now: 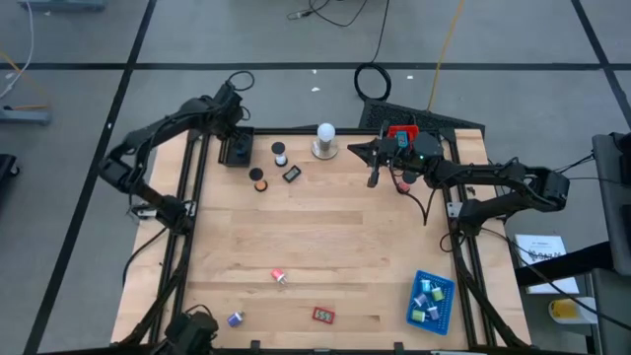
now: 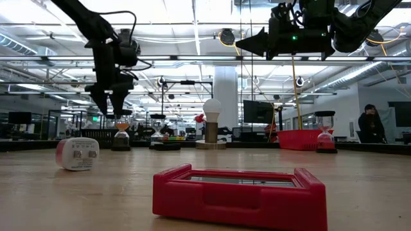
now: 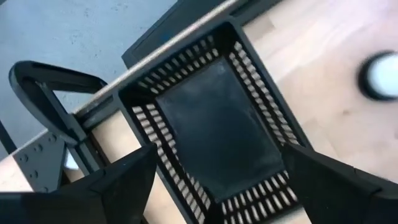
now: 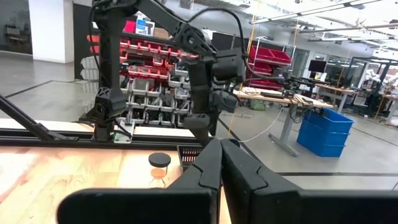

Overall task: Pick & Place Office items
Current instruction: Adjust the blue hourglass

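Note:
My left gripper [image 3: 219,155] stands open, pointing down over the black tray [image 3: 217,124] at the table's far left corner, with nothing between its fingers; the tray [image 1: 237,150] looks bare inside. Near it lie a black-and-white hourglass [image 1: 279,153], an orange-and-black piece [image 1: 258,180] and a black timer [image 1: 291,174]. My right gripper [image 1: 353,151] hangs shut and level above the far side, holding nothing, in front of the red tray [image 1: 402,131]. Near the front edge lie a pink-and-white plug adapter, a red block [image 1: 323,315] and a purple piece [image 1: 235,319].
A white ball on a round grey base [image 1: 325,140] stands at the far middle. The blue tray [image 1: 446,318] at the near right holds several small pieces. The wooden middle of the table [image 1: 325,237] bears nothing. Frame rails run along both sides.

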You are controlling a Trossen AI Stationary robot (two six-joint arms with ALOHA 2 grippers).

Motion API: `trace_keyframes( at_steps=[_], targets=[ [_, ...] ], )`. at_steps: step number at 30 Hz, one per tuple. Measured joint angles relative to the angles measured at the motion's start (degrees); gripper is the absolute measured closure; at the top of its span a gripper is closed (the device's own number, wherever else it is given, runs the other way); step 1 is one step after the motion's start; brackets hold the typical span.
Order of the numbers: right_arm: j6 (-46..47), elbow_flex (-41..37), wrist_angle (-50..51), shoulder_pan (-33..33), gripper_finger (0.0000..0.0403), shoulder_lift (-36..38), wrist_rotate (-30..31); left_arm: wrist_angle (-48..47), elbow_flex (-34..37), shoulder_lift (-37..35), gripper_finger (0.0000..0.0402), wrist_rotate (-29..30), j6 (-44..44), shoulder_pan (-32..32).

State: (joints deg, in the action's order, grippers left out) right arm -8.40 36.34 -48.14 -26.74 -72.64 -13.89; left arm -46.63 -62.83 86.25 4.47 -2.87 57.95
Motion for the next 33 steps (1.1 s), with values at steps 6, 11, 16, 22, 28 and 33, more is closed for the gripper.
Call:
trace_keyframes(
  at_steps=[6,11,16,22,28,33],
  targets=[
    [0.0,0.0,0.0,0.0,0.0403,0.0,0.0,1.5,0.0,3.2,0.0081,-0.2,-1.2,1.3],
    [-0.3,0.0,0.0,0.0,0.0403,0.0,0.0,1.6,0.0,4.1,0.0148,-0.2,-1.4,1.3],
    [-0.3,0.0,0.0,0.0,0.0403,0.0,0.0,1.5,0.0,4.2,0.0191,0.0,-2.8,1.2],
    [-0.3,0.0,0.0,0.0,0.0403,0.0,0.0,1.7,-0.3,4.1,0.0191,6.2,-2.6,1.7],
    [-0.2,0.0,0.0,0.0,0.0403,0.0,0.0,3.7,-0.4,4.1,0.0191,5.6,-1.6,2.9],
    [-0.3,0.0,0.0,0.0,0.0403,0.0,0.0,4.0,-0.4,4.1,0.0191,5.5,-1.3,3.8]
  ],
)
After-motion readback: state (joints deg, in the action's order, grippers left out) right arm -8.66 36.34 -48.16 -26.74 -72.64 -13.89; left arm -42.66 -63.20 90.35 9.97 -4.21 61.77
